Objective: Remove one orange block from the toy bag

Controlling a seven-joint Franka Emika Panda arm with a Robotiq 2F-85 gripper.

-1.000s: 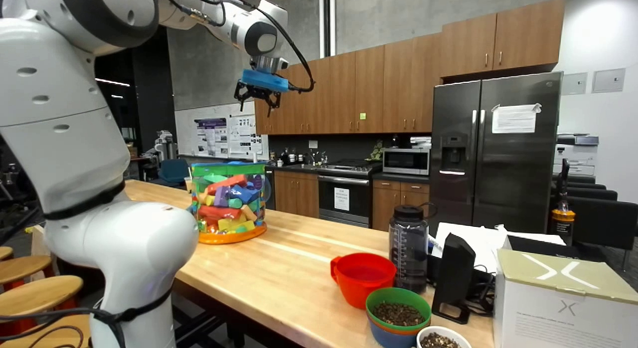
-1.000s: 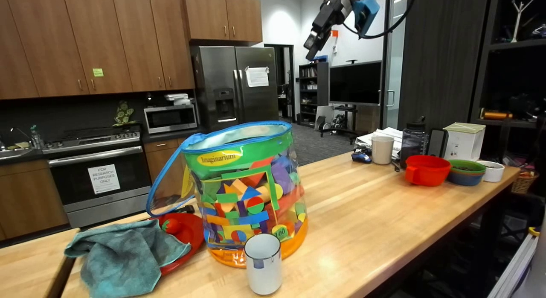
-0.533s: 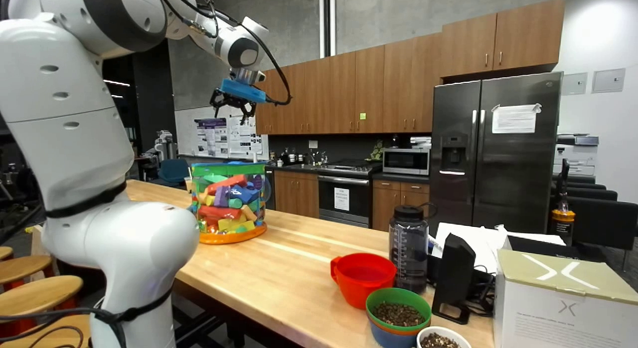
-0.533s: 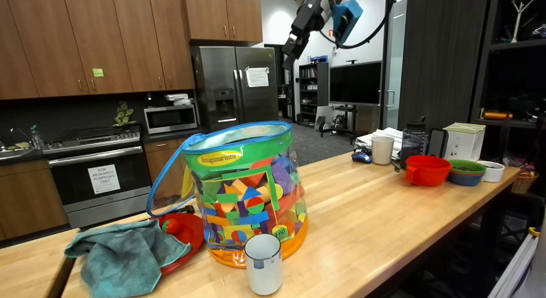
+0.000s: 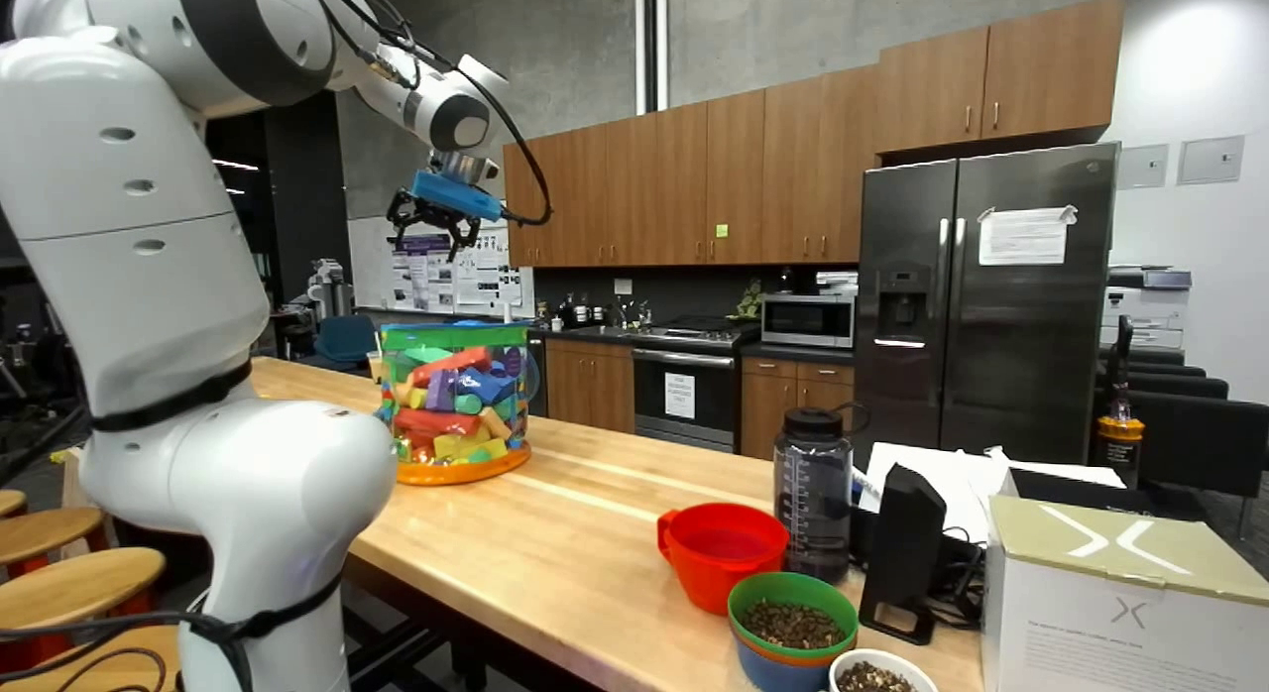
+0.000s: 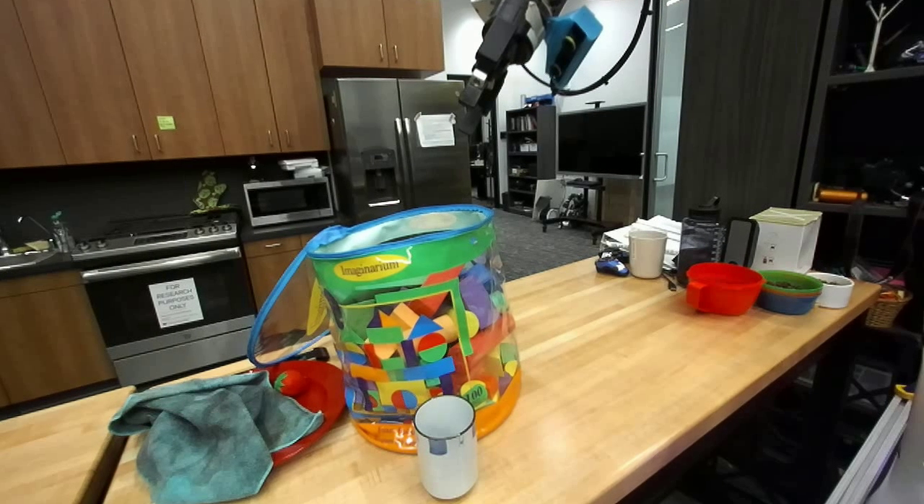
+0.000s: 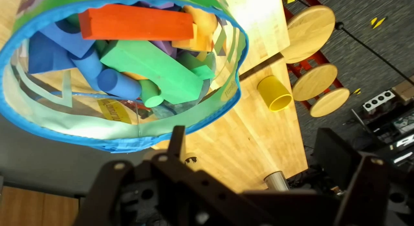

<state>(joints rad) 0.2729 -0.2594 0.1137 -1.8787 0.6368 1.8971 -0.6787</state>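
Wrist view gives me the clearest look into the toy bag (image 7: 87, 127), a see-through plastic cylinder with a green upper band and a blue rim. Inside, on top of other coloured blocks (image 7: 155, 70), lies the orange block (image 7: 136, 22), a long, rectangular, orange-red bar. Its long axis runs nearly level across that view, a short end face showing at the left and the right end lying against or over a rounded yellow-orange block (image 7: 203, 20); I can't tell which. My end effector (image 7: 254, 143) is spread wide, its jaws well apart, and in both exterior views it hangs higher than the bag's rim, clear of it.

In an exterior view I also see an orange-red block (image 5: 453, 365) through the bag's wall, its long axis tilted up to the right; whether it is the same one, I can't tell. In an exterior view, the bag stands upright on a pale wooden surface (image 6: 613, 388), toward the left edge. A teal cloth (image 6: 209, 432) lies there, partly over a round red dish (image 6: 328, 396). A white cup with a dark rim (image 6: 447, 457) stands just beside the bag's base, and a red plastic cup with a handle (image 6: 725, 291) toward the right-hand corner.
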